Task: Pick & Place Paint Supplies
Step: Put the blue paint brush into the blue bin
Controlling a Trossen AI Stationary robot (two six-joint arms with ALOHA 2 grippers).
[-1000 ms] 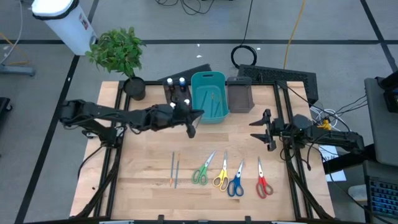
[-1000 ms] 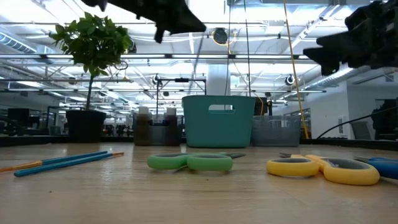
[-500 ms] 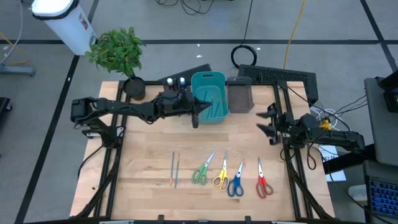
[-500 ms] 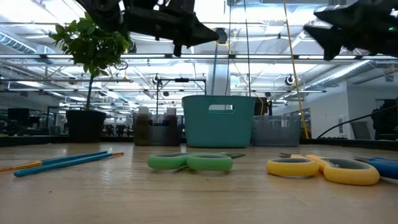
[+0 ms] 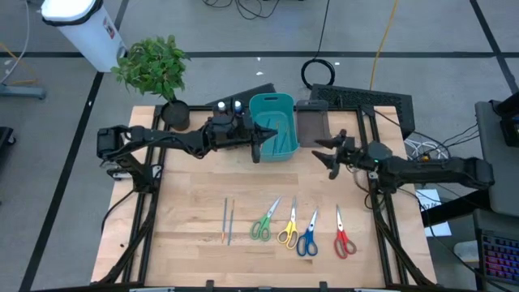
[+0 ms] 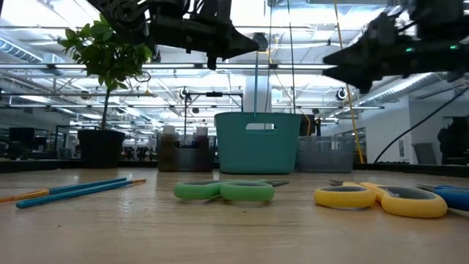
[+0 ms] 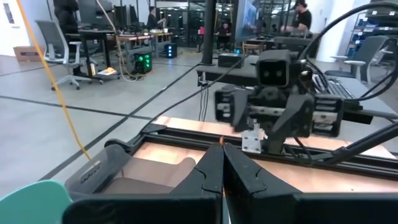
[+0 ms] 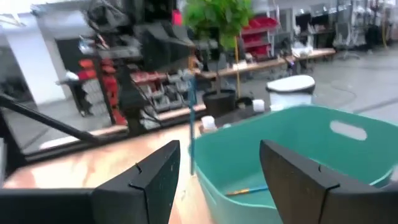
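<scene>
My left gripper is shut on a thin blue brush that hangs near the front rim of the teal bin. More brushes lie inside that bin. My right gripper hovers open and holds nothing, right of the bin and in front of a dark grey bin. Two brushes lie flat on the table. Near the front lie the green, yellow, blue and red scissors. Small capped bottles stand in the other dark bin. My left gripper pinches the brush's top end between its two fingertips. The fingers are level and come from the table's left. The brush hangs upright below them, clear of the table, its lower end at about the height of the teal bin's rim.
A potted plant stands at the far left corner. The two dark grey bins flank the teal one along the far edge. Bare wood lies between the bins and the row of scissors. Cables and a keyboard lie beyond the table's far right.
My left gripper has gone toward the far edge and the teal bin, staying shut, and the brush now hangs near the bin's front rim. My right gripper has risen and swung from the table's right edge toward the bins, still open.
</scene>
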